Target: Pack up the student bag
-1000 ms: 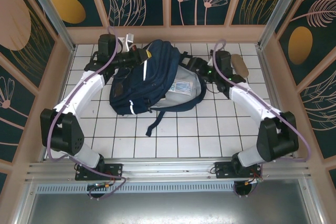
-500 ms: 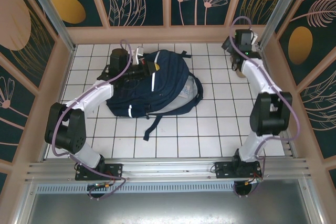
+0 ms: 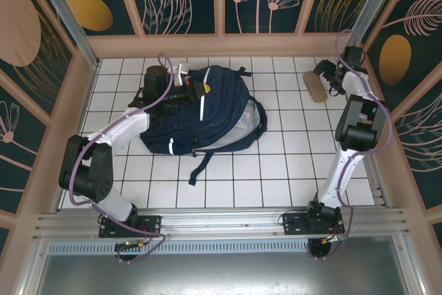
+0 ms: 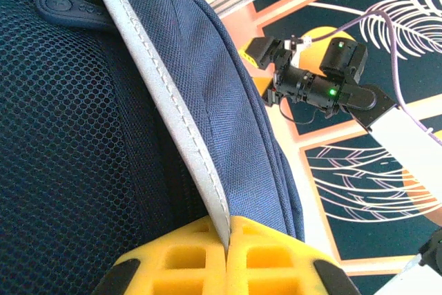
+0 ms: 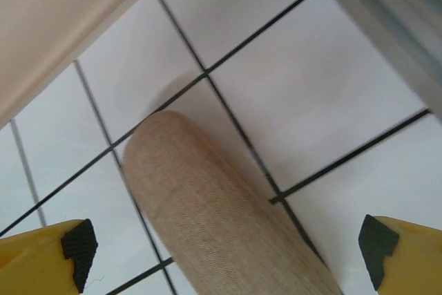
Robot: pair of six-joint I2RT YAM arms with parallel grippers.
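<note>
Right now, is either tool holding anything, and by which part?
Left tool pinches the bag by its reflective stripe; right tool is open over the tan case, holding nothing.

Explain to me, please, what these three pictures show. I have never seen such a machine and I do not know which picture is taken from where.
This is a robot with two arms, bolted at the near edge of a white tiled table. The wide picture looks down from above and behind them. The two close pictures come from cameras on the wrists; the yellow pieces there are the fingers. On the table lie a large navy student bag and a small tan case. The left gripper is shut on the bag, pinching its white stripe. The right gripper is open and holds nothing; the tan case lies on the tiles in front of it.
</note>
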